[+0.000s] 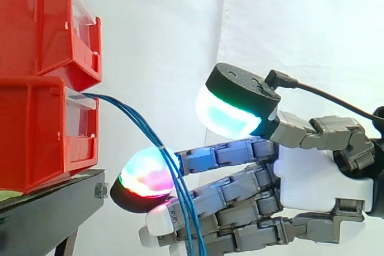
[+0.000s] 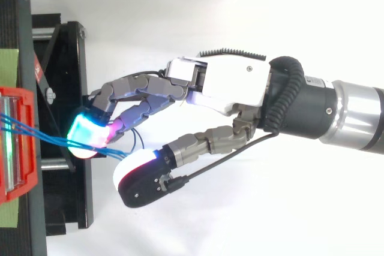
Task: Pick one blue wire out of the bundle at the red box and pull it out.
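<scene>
The bundle of thin blue wires (image 1: 143,125) comes out of the front of the lower red plastic bin (image 1: 36,136), arcs outward and then hangs down past the edge of the black metal stand (image 1: 48,208) the bin sits on. Because the strands run close together, with little gap between them, singling out one will probably be the hard part.

The robot's jointed grey-and-white hand (image 2: 234,85) reaches in level from the side, its fingers stretched almost straight toward the bin. One glowing fingertip pad (image 1: 147,175) (green, magenta and cyan at once) touches the wires where they begin to drop. The thumb (image 1: 231,112), with its cyan-green pad, stands well apart above the fingers, so nothing is clamped yet; the grasp is open, apparently so that the strands can sit between thumb and fingers before they close.

A second red plastic bin (image 1: 42,22) is stacked on top, and a white curtain (image 1: 168,28) hangs behind.
</scene>
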